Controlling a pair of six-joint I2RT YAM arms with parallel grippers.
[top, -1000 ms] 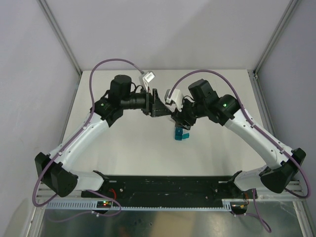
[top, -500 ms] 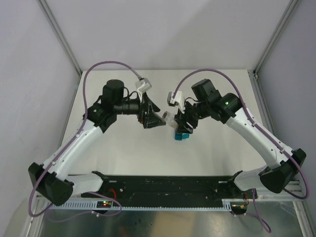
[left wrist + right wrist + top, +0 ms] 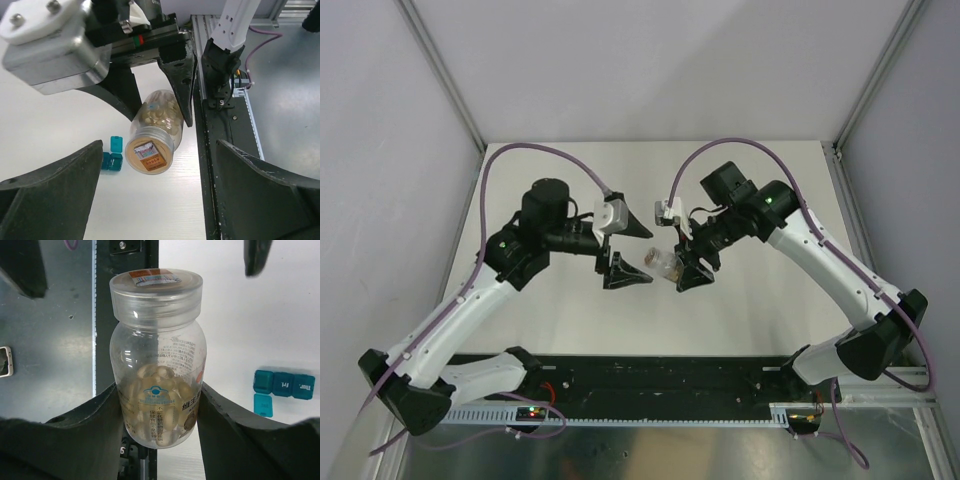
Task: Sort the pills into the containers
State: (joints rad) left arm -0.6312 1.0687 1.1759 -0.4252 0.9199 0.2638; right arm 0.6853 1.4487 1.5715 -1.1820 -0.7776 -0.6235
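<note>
Right wrist view: your right pincer [image 3: 157,407] clamps the pill bottle [image 3: 157,365] by its body, lid [image 3: 156,287] on; the left pincer [image 3: 160,200] gapes wide, empty. Twisting that lid could spin or slip the smooth bottle and scatter pills [image 3: 157,112]. Containers [image 3: 284,384] lie on the worktop [image 3: 240,315], one flap open; their insides are unreadable, and the top view hides them.

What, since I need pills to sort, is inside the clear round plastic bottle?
Pale yellowish capsules heaped in the clear round plastic bottle, its lid on, held by the right gripper. Printed lettering and the gripper's fingers cover some, so their number cannot be told.
</note>
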